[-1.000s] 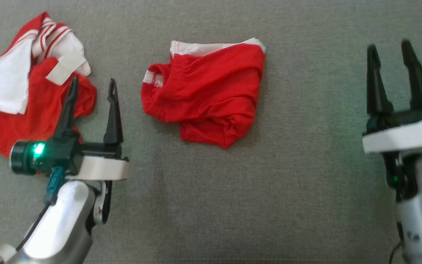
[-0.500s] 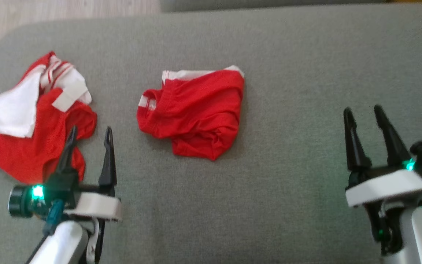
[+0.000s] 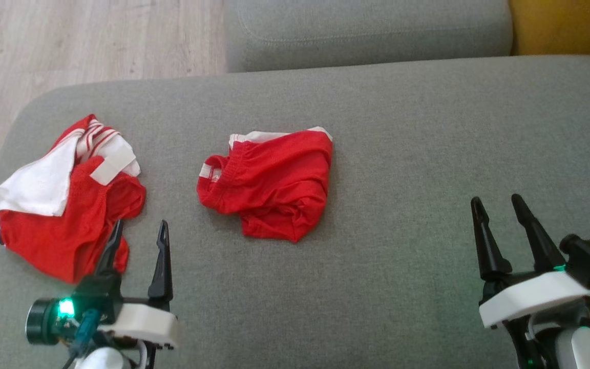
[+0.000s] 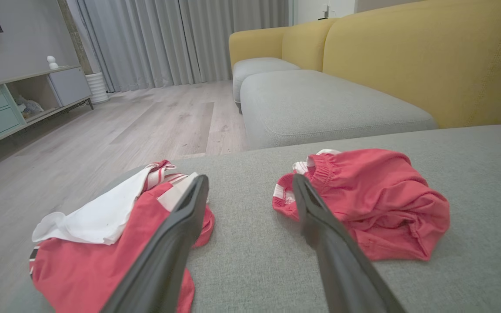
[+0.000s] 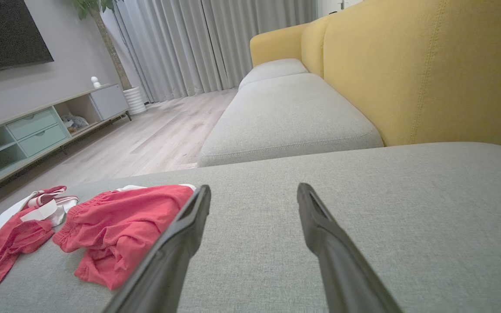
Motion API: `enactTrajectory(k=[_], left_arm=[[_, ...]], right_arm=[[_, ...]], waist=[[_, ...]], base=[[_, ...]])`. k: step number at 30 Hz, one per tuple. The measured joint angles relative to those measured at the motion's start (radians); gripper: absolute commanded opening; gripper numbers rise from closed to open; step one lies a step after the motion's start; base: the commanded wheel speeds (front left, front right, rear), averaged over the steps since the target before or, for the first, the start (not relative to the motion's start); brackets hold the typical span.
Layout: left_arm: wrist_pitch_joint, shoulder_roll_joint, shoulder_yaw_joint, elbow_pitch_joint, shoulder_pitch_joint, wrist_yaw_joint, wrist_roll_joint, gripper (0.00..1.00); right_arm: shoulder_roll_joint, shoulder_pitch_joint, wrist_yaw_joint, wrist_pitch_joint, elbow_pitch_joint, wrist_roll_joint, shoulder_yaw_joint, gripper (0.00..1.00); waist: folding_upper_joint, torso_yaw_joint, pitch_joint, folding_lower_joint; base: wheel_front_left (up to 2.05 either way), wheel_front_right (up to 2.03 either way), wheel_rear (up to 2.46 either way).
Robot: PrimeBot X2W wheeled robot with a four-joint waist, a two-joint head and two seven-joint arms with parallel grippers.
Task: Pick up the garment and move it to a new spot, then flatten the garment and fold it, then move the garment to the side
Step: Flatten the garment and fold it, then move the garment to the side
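Your left claw point(image 3: 141, 225) is hanging open and empty, tips just beside the crumpled red-and-white garment point(image 3: 64, 215). Your right claw point(image 3: 495, 201) is gaping empty too, well apart. The folded red garment point(image 3: 274, 187) is lying mid sofa seat point(image 3: 402, 128), long axis left-right, waistband pointing toward the left claw.

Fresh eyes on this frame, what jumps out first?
Two red splashes on the grey cushion: bunched red shorts in the middle, and a crumpled red-and-white garment near its left edge. The left end effector hangs open by that garment's near corner, the right end effector open over bare cushion at the right. Behind, a yellow sofa back.
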Motion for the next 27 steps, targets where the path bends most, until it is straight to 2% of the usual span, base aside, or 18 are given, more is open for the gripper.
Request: enactTrajectory(k=[11,27], left_arm=[[0.017,0.005,-0.002,-0.010,0.013,0.016,-0.006,1.00],[0.017,0.011,-0.004,-0.011,0.012,0.017,-0.006,1.00]], right_arm=[[0.008,0.007,0.000,0.027,-0.021,-0.017,-0.002,1.00],[0.009,0.007,0.000,0.032,-0.021,-0.026,-0.008,1.00]], waist=[[0.0000,0.006,-0.011,0.0000],[0.0000,0.004,-0.001,0.0001]], base=[[0.00,0.00,0.00],[0.00,0.00,0.00]])
